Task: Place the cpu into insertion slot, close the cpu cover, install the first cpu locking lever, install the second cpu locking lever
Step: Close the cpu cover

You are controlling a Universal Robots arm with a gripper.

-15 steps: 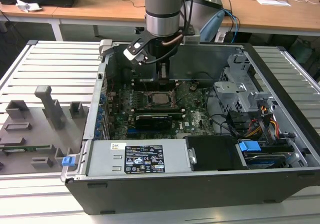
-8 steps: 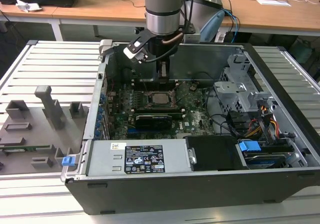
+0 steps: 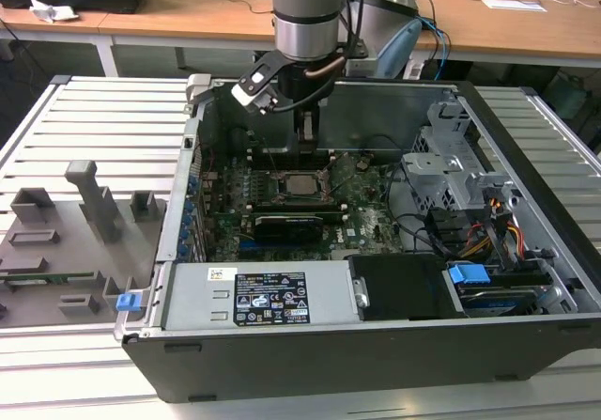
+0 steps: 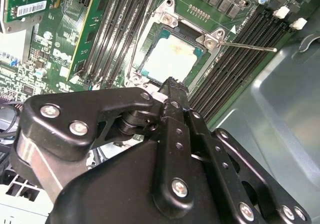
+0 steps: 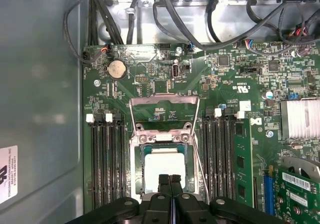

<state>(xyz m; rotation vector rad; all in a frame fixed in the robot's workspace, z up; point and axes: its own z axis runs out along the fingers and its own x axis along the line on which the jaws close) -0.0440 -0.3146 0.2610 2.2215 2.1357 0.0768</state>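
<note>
The cpu [image 5: 162,165] lies flat in the socket on the green motherboard, its silver-grey top showing in both wrist views [image 4: 172,58] and in the exterior view [image 3: 300,184]. The cpu cover [image 5: 163,102], a thin metal frame with an open centre, stands swung open on its hinge at the socket's far edge. Thin wire locking levers [image 5: 200,166] [image 4: 247,46] stick out free beside the socket. My gripper [image 5: 170,180] hangs just above the cpu's near edge, fingers shut together and holding nothing. It hangs inside the case, just behind the socket [image 3: 306,147].
Rows of memory slots [image 5: 107,159] [image 5: 220,159] flank the socket. A long black card [image 3: 296,225] lies in front of it. Cables [image 5: 165,8], a drive cage [image 3: 460,157] and the power supply [image 3: 258,298] crowd the case. A grey fixture plate [image 3: 66,241] lies at the exterior view's left.
</note>
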